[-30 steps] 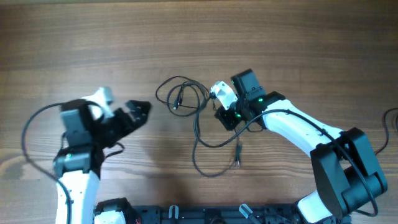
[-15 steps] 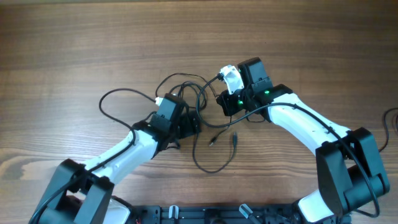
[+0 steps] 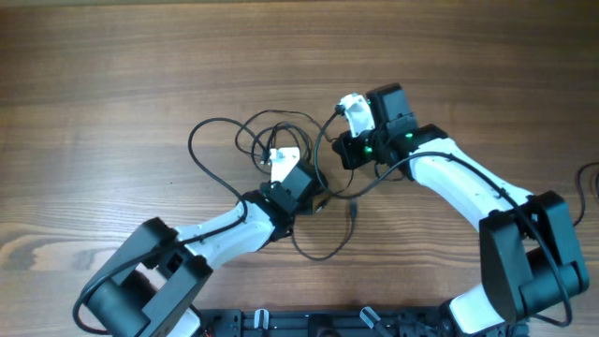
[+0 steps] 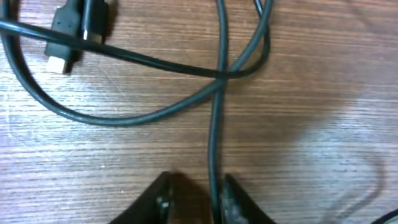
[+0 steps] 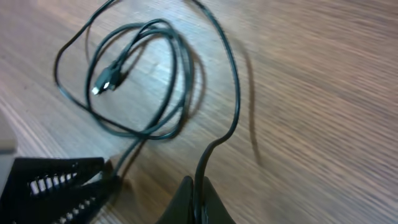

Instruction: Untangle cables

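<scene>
The cables (image 3: 281, 126) are thin black cords lying in tangled loops at the table's middle, with one loose loop (image 3: 323, 248) trailing toward the front. My left gripper (image 3: 316, 201) is low over them. In the left wrist view its jaws (image 4: 198, 186) stand a little apart. One cable strand (image 4: 214, 155) runs between them against the right finger (image 4: 233, 202), and a gap shows beside the left finger. A plug (image 4: 74, 34) lies at the upper left. My right gripper (image 3: 343, 157) is shut on a cable strand (image 5: 233, 93) that rises from its jaws (image 5: 199, 186).
The left arm's own thicker wire (image 3: 201, 140) arcs left of the tangle. A small plug end (image 3: 356, 211) lies just right of my left gripper. Another wire (image 3: 590, 178) shows at the right edge. The wooden table (image 3: 112, 65) carries nothing else.
My left arm has swung in from the left side to the middle, and its jaws have narrowed around one strand. The right gripper has shifted slightly away, still holding its cable.
</scene>
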`<action>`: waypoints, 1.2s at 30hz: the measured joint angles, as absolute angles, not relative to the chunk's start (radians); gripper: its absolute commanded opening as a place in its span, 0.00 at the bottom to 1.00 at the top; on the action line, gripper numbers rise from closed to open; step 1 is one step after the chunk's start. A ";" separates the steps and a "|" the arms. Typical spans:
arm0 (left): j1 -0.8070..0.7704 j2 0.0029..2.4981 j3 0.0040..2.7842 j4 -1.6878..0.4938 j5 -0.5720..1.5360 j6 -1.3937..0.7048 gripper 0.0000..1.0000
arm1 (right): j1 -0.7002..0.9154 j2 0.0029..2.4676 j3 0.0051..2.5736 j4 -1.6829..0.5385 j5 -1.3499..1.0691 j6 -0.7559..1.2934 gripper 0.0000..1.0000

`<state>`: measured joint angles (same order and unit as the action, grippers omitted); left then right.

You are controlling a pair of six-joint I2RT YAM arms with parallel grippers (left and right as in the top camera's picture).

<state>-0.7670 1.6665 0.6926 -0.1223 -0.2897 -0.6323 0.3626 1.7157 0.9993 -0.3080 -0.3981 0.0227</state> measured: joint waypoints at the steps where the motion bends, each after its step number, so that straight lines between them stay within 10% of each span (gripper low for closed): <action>1: -0.768 1.673 0.697 -0.132 -0.304 -0.633 0.04 | 0.337 1.716 0.999 -0.309 -0.398 0.029 0.04; 8: -0.732 1.668 0.720 -0.205 -0.281 -0.638 0.04 | 0.010 1.596 1.143 -0.405 -0.370 0.044 0.04; 19: -0.101 1.610 0.711 -0.313 -0.085 -0.743 0.04 | -0.550 1.432 1.181 -0.432 -0.209 0.308 0.04; 25: 0.004 1.614 0.696 -0.230 0.139 -0.668 0.04 | -0.593 1.432 1.181 -0.417 -0.344 0.353 0.06; 27: -0.064 1.644 0.674 -0.113 0.286 -0.550 0.04 | -0.536 1.432 1.181 -0.419 -0.464 0.300 0.35; 36: -0.225 1.670 0.651 -0.004 0.455 -0.445 0.04 | -0.136 1.481 1.181 -0.491 -0.519 0.125 0.89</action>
<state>-0.2249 1.6703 0.6514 -0.0036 0.4545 -0.4454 -0.1356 1.4815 1.1809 -0.4908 -0.5186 0.1253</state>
